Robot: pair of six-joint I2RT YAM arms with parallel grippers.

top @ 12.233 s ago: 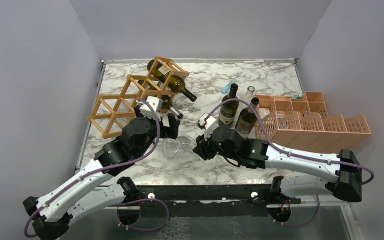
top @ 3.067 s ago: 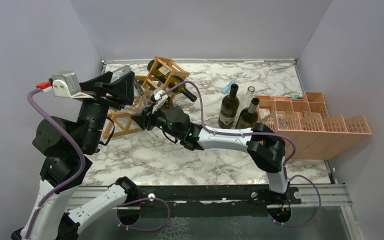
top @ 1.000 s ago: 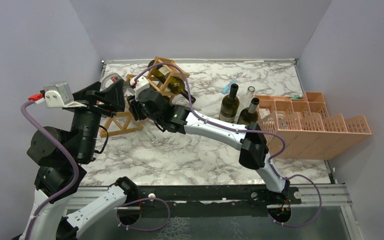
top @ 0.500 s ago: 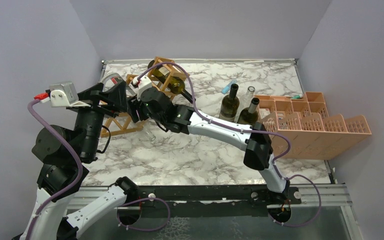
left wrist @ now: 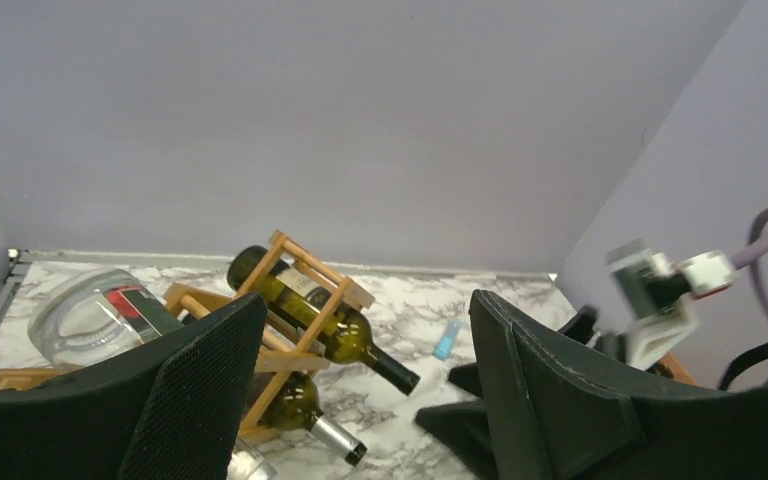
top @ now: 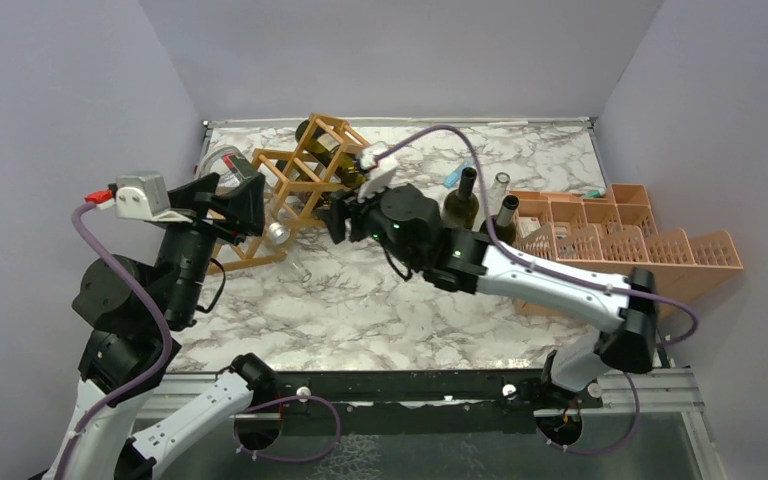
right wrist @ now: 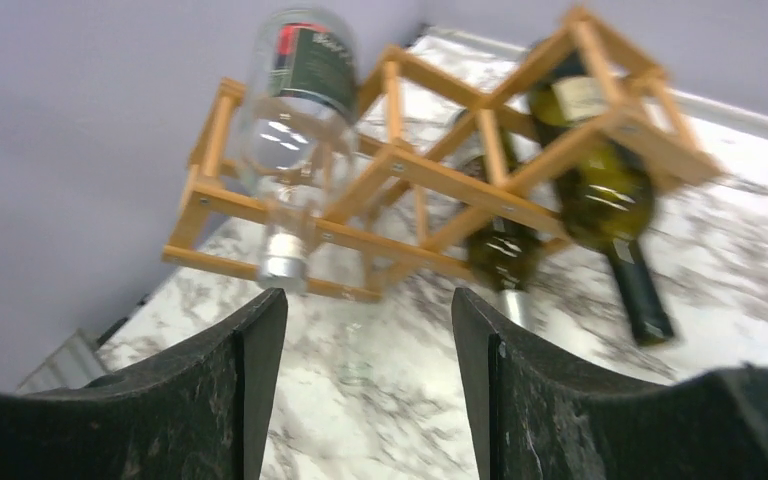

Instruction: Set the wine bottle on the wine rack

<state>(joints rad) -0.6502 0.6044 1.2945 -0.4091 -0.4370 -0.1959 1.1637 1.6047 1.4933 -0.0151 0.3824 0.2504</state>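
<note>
Apparently the main work is not all done: dark bottles still stand on the table. The right gripper (right wrist: pixel 368 300) is spread wide and holds nothing; between its 2 fingers only the table and the rack with bottles on it are seen. The left gripper (left wrist: pixel 367 300) is also wide apart and empty, and it hangs high over the left edge of the marble table (top: pixel 410 310).

The wine bottle (right wrist: pixel 295 110), a clear one with a dark label and a silver cap, lies on the wine rack (right wrist: pixel 440 175) at the rack's low end, near the left edge. It is in front of the right gripper and apart from it. In the left wrist view it lies near the left gripper, beside and below one finger; I cannot tell if they touch. Its base points to the far-left corner and its neck points toward the near edge.

I judge that the bottle rests on the wooden bars by itself. What is next is to take the right arm to the standing dark bottles and grip one. An upper dark bottle (right wrist: pixel 600 180) and a lower dark bottle (right wrist: pixel 500 255) fill the higher cells.
</note>
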